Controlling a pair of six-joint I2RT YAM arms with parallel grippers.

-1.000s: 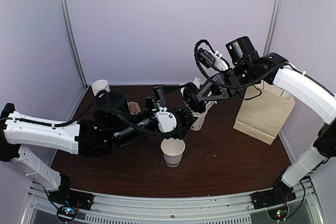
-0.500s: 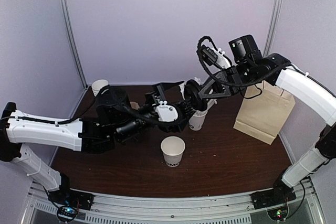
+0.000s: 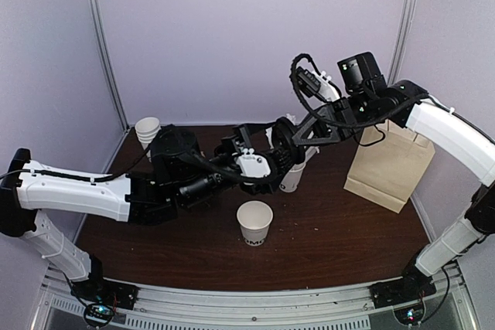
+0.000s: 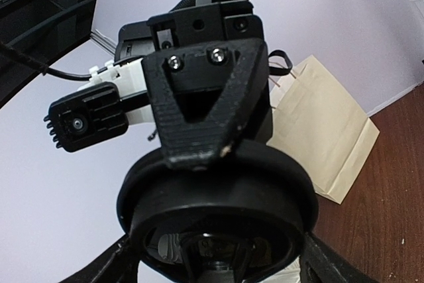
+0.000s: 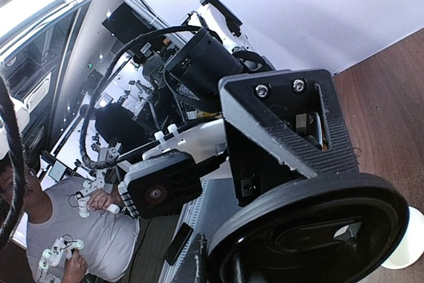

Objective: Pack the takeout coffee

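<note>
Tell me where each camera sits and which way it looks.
Top external: above and behind the bases, looking down at the table; left arm and right arm meet mid-table.
Left wrist: on the left arm, facing the right hand, a black lid and the paper bag; own fingers at the bottom edge.
Right wrist: on the right arm, facing the left hand and that lid.
Both wrist views share the lid.
</note>
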